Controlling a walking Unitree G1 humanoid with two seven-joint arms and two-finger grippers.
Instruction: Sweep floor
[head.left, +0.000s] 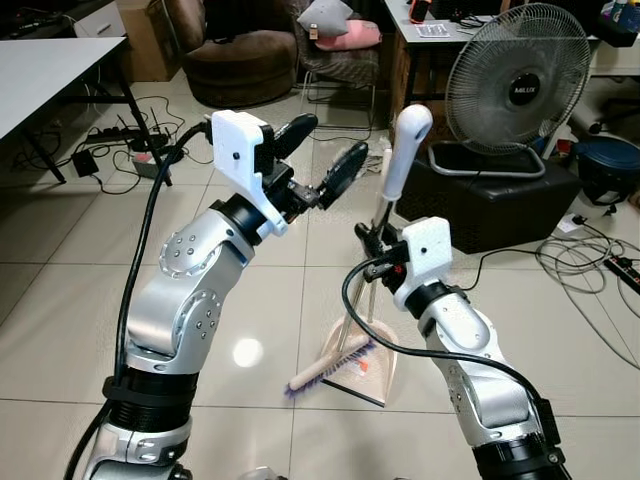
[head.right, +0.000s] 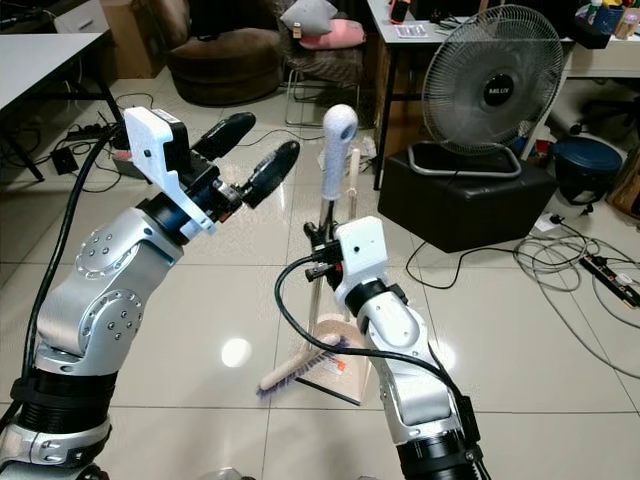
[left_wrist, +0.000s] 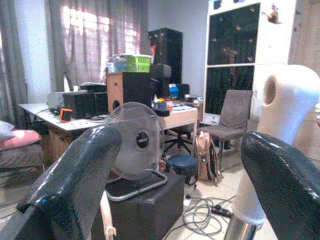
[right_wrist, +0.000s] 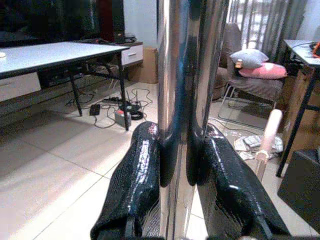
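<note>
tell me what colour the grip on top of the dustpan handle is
Pale pink-beige, on the dustpan handle grip, clearest in the right wrist view.

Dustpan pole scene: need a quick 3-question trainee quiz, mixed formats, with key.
1. True or false: the right gripper has its fingers shut on the shiny metal broom pole.
2. Multiple choice: the left gripper is A) shut on the broom, B) open in the air near the white handle, C) resting on the floor.
3. Fill in: the broom has its bristle head at the ____ on the tiled floor.

Key: 1 true; 2 B; 3 dustpan.
</note>
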